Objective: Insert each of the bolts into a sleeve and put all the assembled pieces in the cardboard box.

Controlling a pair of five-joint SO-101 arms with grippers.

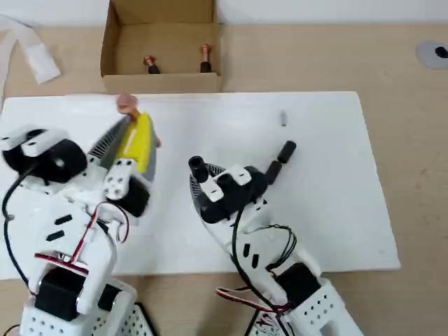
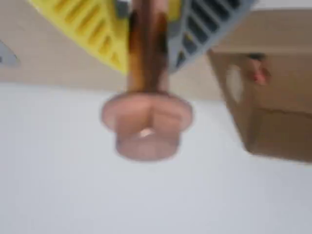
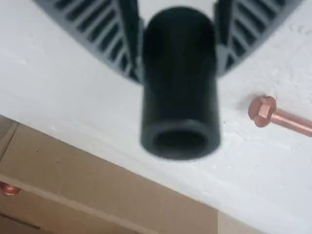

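Bolt (image 2: 146,124) of copper-coloured metal, smooth-shanked with a flanged hexagonal head, is clenched in the ribbed yellow-and-grey plastic left gripper (image 1: 130,119) at ten o'clock over the bench (image 1: 413,154), near the brown cardboard box (image 1: 108,49) at eleven, while the ribbed black right gripper (image 3: 178,44) grasps a matte black tubular sleeve (image 3: 179,83) near the centre.

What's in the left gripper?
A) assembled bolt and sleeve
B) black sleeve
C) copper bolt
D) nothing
C: the left gripper is clamped on the shank of a bare bolt, while the sleeve sits in the right gripper.
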